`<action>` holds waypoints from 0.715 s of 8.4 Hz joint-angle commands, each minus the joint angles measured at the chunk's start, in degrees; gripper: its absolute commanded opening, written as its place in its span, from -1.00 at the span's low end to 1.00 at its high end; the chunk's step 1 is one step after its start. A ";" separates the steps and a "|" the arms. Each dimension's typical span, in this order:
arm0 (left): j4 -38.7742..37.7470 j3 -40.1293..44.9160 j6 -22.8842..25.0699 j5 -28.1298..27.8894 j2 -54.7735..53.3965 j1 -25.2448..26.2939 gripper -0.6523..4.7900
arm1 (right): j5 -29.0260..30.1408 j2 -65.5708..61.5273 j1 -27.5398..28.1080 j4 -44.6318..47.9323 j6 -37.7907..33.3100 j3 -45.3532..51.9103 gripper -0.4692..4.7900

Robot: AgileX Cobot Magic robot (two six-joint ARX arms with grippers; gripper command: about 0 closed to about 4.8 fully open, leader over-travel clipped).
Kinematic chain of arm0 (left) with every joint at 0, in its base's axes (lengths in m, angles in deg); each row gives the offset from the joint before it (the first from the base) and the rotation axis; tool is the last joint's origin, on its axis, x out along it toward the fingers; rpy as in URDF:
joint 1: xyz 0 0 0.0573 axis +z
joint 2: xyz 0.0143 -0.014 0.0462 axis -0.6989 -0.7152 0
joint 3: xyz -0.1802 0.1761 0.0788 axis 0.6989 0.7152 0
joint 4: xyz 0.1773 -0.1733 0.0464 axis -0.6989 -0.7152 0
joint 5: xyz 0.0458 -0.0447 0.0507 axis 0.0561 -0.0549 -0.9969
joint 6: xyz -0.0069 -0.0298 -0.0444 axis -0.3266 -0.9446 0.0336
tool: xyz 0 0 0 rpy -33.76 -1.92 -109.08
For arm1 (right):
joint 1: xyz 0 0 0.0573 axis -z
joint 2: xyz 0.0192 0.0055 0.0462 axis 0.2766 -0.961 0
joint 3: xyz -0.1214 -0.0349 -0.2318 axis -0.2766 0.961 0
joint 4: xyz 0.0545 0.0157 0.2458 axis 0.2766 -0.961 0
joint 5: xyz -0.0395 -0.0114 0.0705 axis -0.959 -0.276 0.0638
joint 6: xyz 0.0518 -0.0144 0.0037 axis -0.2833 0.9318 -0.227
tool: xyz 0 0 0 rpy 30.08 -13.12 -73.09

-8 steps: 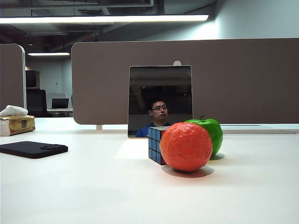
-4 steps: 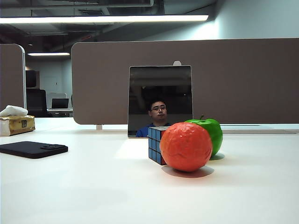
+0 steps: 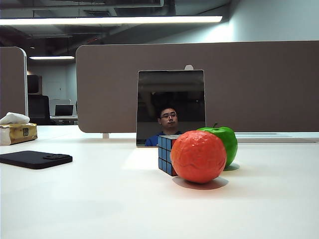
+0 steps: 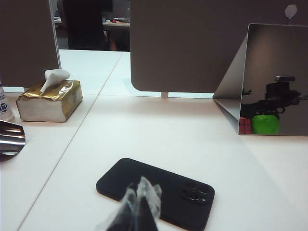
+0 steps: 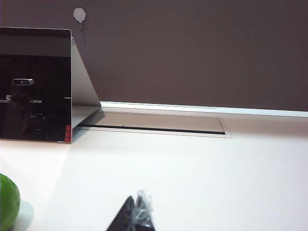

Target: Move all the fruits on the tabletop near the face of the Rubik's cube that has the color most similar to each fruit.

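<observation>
On the white tabletop (image 3: 99, 199) a wrinkly orange-red fruit (image 3: 198, 156) sits right in front of the Rubik's cube (image 3: 166, 153), whose blue face shows. A green apple (image 3: 224, 142) stands just behind and to the right; its edge also shows in the right wrist view (image 5: 8, 202). The mirror's reflection shows the apple (image 4: 265, 124) beside red cube stickers (image 4: 244, 125). My left gripper (image 4: 138, 192) is shut and empty above a black phone (image 4: 159, 191). My right gripper (image 5: 138, 204) is shut and empty over bare table, apart from the apple. Neither gripper shows in the exterior view.
A standing mirror (image 3: 171, 107) leans behind the cube. The black phone (image 3: 35, 159) lies at the left, with a tissue box (image 3: 17, 130) further back. A brown partition (image 3: 249, 84) closes off the back of the desk. A cable slot (image 5: 154, 125) runs along the rear edge.
</observation>
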 commanded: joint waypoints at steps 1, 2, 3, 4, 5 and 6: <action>0.28 -0.22 -0.09 0.02 -0.02 0.00 -0.78 | -0.09 0.07 0.00 0.57 0.15 0.00 -0.82; 0.28 -0.22 -0.07 0.02 -0.02 0.00 -0.78 | -0.09 0.07 0.00 0.57 0.17 0.00 -0.82; 0.28 -0.22 -0.09 0.02 -0.02 0.00 -0.78 | -0.09 0.07 0.00 0.57 0.17 0.00 -0.82; 0.28 -0.22 -0.09 0.02 -0.02 0.00 -0.78 | -0.09 0.07 0.00 0.57 0.15 0.00 -0.82; 0.28 -0.22 -0.09 0.00 -0.02 0.00 -0.78 | -0.09 0.07 0.00 0.57 0.15 0.00 -0.82; 0.28 -0.22 -0.09 0.00 -0.02 0.00 -0.78 | -0.09 0.07 0.00 0.57 0.15 0.00 -0.82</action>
